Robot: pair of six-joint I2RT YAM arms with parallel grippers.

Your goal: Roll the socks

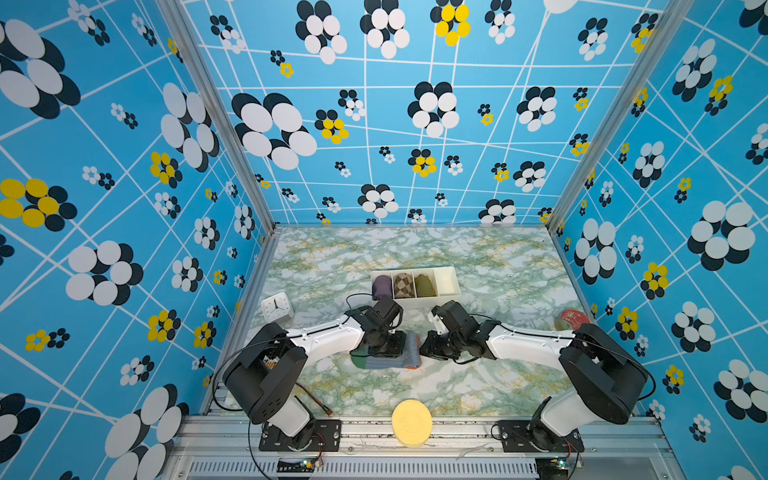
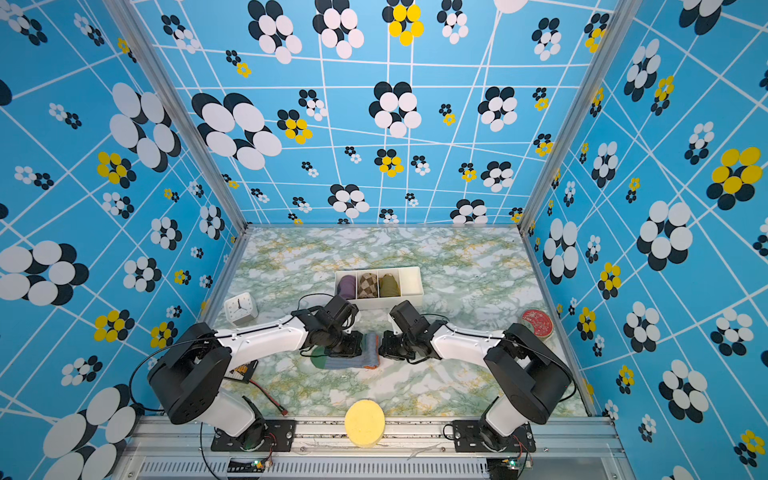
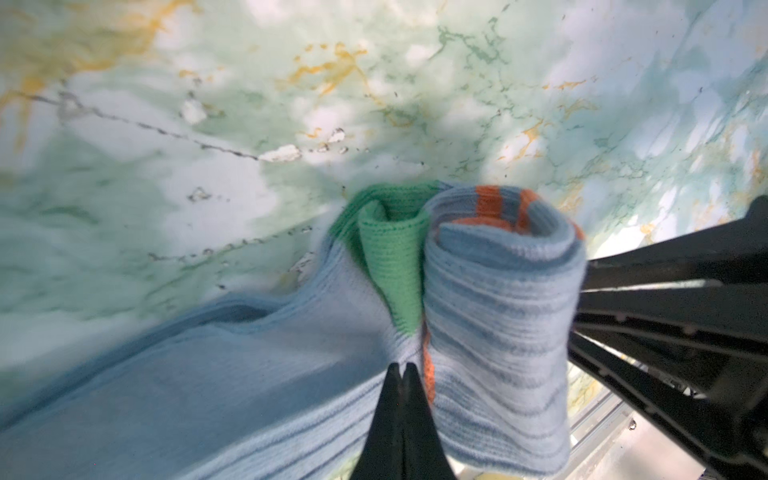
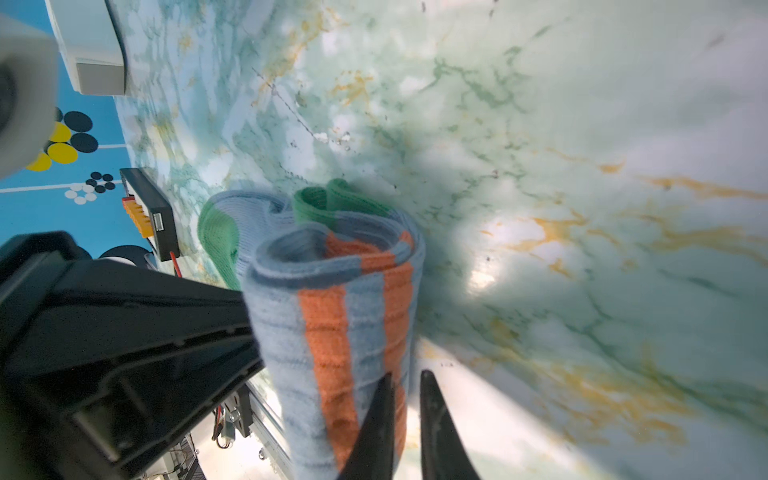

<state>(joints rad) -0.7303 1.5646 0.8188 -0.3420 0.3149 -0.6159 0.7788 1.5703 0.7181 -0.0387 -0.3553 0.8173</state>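
The socks (image 1: 409, 347) (image 2: 353, 363), grey-blue with green and orange, lie at the middle of the table, and their right end is curled into a loose roll (image 4: 332, 299) (image 3: 498, 332). My left gripper (image 3: 401, 365) (image 1: 384, 347) is shut. Its tips press on the flat part of the socks right beside the roll. My right gripper (image 4: 405, 374) (image 1: 424, 350) sits at the roll's outer edge near the orange stripes. Its fingers are closed to a narrow gap, and the edge of the fabric shows between them. In both top views the gripper bodies hide the fingertips.
A white divided box (image 1: 446, 301) behind the arms holds purple, checkered and olive rolled socks, with its right compartment empty. A white clock (image 1: 276, 306) stands at the left and a red round tin (image 1: 572, 319) at the right. A yellow disc (image 1: 411, 422) lies on the front rail.
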